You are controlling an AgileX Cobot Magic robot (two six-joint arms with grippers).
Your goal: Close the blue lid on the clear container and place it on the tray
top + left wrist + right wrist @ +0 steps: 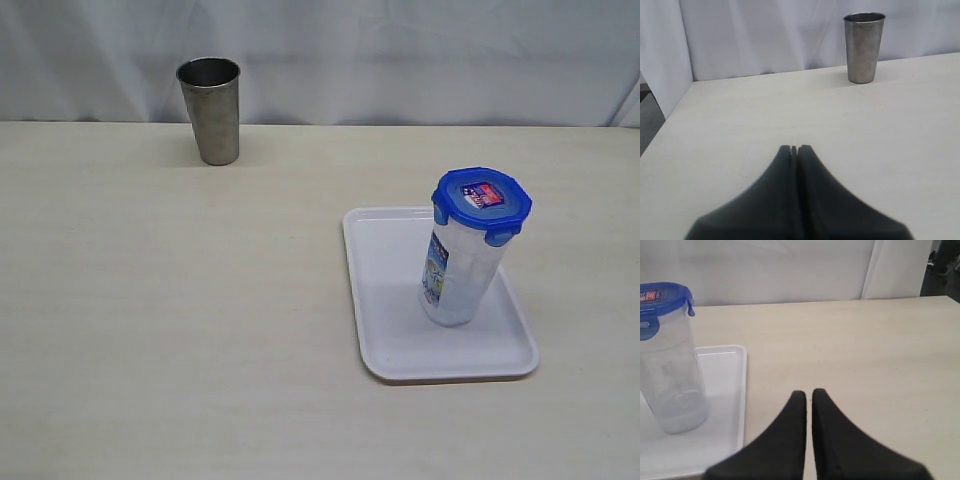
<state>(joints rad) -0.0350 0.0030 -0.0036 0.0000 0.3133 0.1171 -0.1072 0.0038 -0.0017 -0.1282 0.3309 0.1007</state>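
On pale table [200, 320], tray [390, 300]; curtain [400, 60] behind

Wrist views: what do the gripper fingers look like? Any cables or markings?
The left gripper has two matte black fingers, broad at the base, tapering to narrow blunt tips. The right gripper has the same black tapered fingers, tips slightly rounded. No cables, labels or markings show on either. The arms themselves appear in no view.
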